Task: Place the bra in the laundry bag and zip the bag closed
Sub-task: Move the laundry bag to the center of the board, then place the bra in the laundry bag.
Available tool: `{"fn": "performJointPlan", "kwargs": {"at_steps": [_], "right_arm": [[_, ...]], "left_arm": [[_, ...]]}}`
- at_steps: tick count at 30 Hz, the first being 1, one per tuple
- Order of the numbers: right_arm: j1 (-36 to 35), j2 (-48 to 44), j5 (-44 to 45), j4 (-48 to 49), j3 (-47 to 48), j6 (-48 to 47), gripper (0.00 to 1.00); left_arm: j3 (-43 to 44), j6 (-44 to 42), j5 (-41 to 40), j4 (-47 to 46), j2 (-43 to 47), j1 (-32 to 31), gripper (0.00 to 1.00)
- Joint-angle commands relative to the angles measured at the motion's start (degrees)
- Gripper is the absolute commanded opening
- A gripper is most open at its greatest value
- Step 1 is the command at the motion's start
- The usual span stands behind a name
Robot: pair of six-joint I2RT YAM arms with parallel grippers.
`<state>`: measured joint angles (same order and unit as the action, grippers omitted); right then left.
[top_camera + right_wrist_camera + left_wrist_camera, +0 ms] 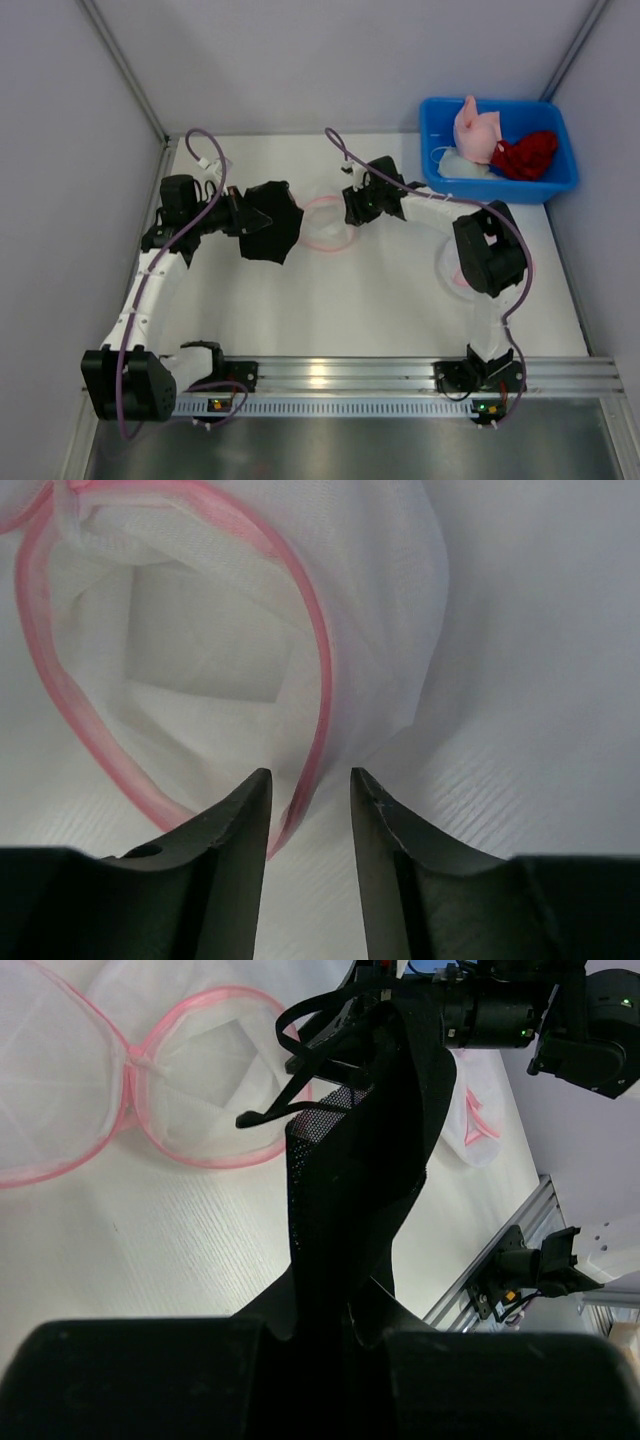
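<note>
left claw (328,1338) clamped on bra (370,1160); right claw (310,780) apart (astride laundry bag (200,660) rim) | blue bin (500,187): garments (475,130)

Bright, even light, soft shadows; glare on the metal rail (320,374).

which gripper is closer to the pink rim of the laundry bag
Right. The right gripper sits at the pink rim of the laundry bag, fingers either side of it. The left gripper is off to the bag's left, holding the black bra.

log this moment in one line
left end effector: shut on bra | right end effector: open at laundry bag rim | step: bra not yet bagged
</note>
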<state>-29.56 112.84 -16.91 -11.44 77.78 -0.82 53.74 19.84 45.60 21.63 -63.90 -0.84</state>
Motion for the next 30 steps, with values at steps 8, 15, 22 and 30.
{"fn": "performJointPlan", "kwargs": {"at_steps": [8,15,22,30], "right_arm": [[-1.46,-8.14,-2.87,3.17,-1.12,-0.67,0.00],[-5.33,-20.45,-5.07,3.44,-8.77,-7.34,0.00],[-7.61,-22.92,-8.40,3.62,-12.91,-10.42,0.00],[-8.32,-25.73,-7.89,-0.42,-16.86,-19.21,0.00]], "left_arm": [[-2.49,-1.21,5.27,1.14,-0.17,0.23,0.00],[-8.82,2.40,6.70,1.22,-2.37,-7.04,0.00],[-5.31,6.52,7.30,-1.14,-14.40,-16.91,0.00],[0.40,7.94,14.95,-1.94,-27.40,-17.09,0.00]]}}
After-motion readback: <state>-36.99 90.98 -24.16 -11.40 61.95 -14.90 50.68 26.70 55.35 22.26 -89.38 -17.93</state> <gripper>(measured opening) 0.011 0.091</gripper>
